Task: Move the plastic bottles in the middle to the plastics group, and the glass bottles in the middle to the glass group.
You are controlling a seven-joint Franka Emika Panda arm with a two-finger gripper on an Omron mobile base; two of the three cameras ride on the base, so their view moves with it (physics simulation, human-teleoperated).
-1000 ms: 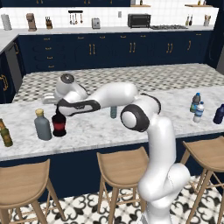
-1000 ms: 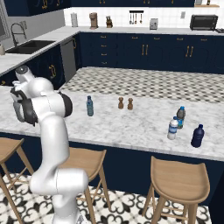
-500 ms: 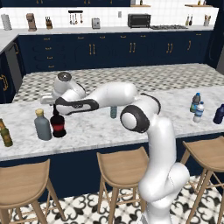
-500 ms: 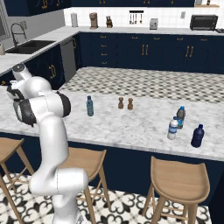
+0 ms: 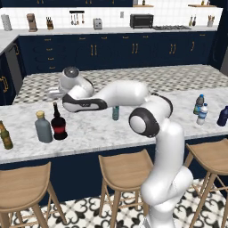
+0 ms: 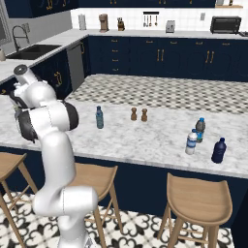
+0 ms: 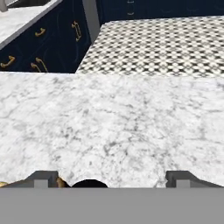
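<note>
**Gripper hanging wide open just above the black bottle at the glass end**

I'm watching the arm reaching far out to its left over the marble counter (image 5: 98, 129), with the hand sitting above and just behind the black bottle (image 5: 58, 124). In the hand view I'm seeing the gripper (image 7: 113, 178) with its two tips spread wide apart and nothing between them; a dark rounded top is peeking up at the bottom edge near the left tip, and I can't tell for sure what it is.

The black bottle is standing upright on the counter, right beside the grey bottle (image 5: 43, 128) with the tan stopper, and the olive-brown bottle (image 5: 5, 135) is standing further out towards the counter's end.

I'm seeing the slim teal bottle (image 5: 116, 112) standing upright in the middle of the counter, partly behind the arm; the right base view is showing it clear (image 6: 99, 117), near two small brown shakers (image 6: 138, 114).

At the far right, the clear bottle (image 6: 192, 143) with the white label is standing just beside the blue-capped dark teal bottle (image 6: 199, 130), with the navy bottle (image 6: 219, 150) near them.
</note>
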